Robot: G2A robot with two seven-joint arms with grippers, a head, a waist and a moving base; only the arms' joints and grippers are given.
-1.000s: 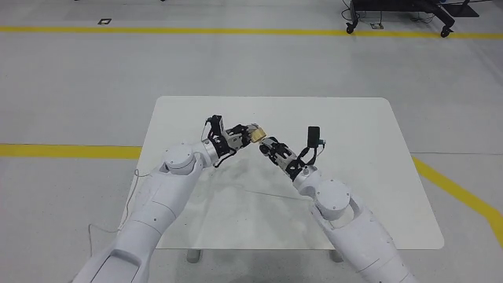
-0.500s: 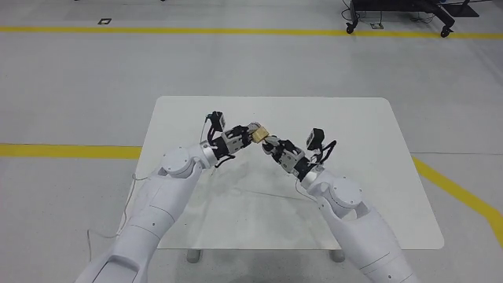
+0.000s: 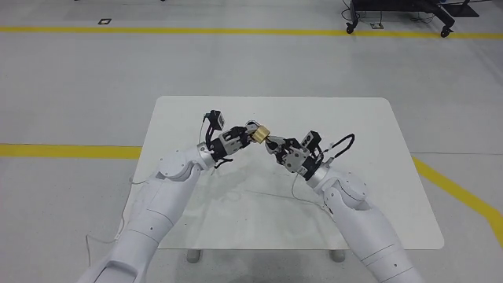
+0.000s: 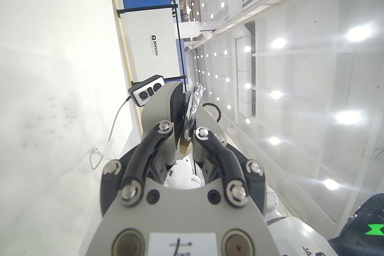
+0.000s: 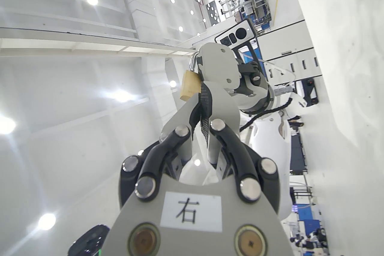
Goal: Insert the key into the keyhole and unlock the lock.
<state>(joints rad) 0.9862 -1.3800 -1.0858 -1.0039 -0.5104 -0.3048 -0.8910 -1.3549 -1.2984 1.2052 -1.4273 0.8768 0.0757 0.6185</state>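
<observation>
Left gripper jaws clamped on brass lock, held up above bench middle. Right gripper jaws pinched together, tips against lock body.

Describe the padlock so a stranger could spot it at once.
Over the middle of the white table, the left gripper and right gripper meet tip to tip. The padlock sits at that meeting point, pinched in the left one's fingers. It is the only brass thing there, with a silver shackle, among white and black parts.

White arms, grey fingers, silver screws
</observation>
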